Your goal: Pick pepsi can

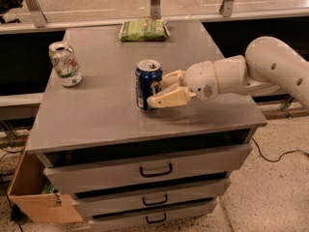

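Note:
The pepsi can (pixel 146 83), dark blue with a silver top, stands upright near the middle of the grey cabinet top (pixel 96 115). My gripper (pixel 157 89) reaches in from the right at the can's height. Its two cream fingers are closing, with the near finger (pixel 166 99) in front of the can's lower right side. The far finger (pixel 170 76) is behind its right side. The can sits between the fingertips and still stands on the surface.
A white-and-green can (pixel 64 64) stands at the left of the top. A green snack bag (pixel 144 29) lies at the back edge. Drawers (pixel 154 170) are below the top, and a cardboard box (pixel 36 197) sits on the floor at the left.

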`<state>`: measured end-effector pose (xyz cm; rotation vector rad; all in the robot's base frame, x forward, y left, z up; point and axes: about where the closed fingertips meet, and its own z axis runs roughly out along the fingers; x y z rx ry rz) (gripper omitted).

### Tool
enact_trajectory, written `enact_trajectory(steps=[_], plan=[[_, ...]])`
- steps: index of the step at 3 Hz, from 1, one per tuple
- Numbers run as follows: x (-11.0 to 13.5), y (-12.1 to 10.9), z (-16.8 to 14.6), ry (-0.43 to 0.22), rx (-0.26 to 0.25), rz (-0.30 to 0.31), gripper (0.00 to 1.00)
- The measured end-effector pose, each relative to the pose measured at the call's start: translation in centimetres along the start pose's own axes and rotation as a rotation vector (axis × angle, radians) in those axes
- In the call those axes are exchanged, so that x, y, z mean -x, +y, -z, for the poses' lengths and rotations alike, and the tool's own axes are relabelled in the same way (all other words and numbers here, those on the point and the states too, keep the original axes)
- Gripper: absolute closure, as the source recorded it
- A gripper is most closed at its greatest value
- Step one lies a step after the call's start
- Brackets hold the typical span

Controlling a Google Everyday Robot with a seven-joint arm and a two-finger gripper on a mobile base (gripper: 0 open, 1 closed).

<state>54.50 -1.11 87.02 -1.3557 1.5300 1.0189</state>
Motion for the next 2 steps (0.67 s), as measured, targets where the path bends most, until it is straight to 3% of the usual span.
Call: enact_trajectory(steps=[1,2], plan=[[2.8,-3.0,3.4,0.004,-0.065,0.069,1.0],[4.7,-4.0,4.7,-0.011,-0.098,0.102,1.0]])
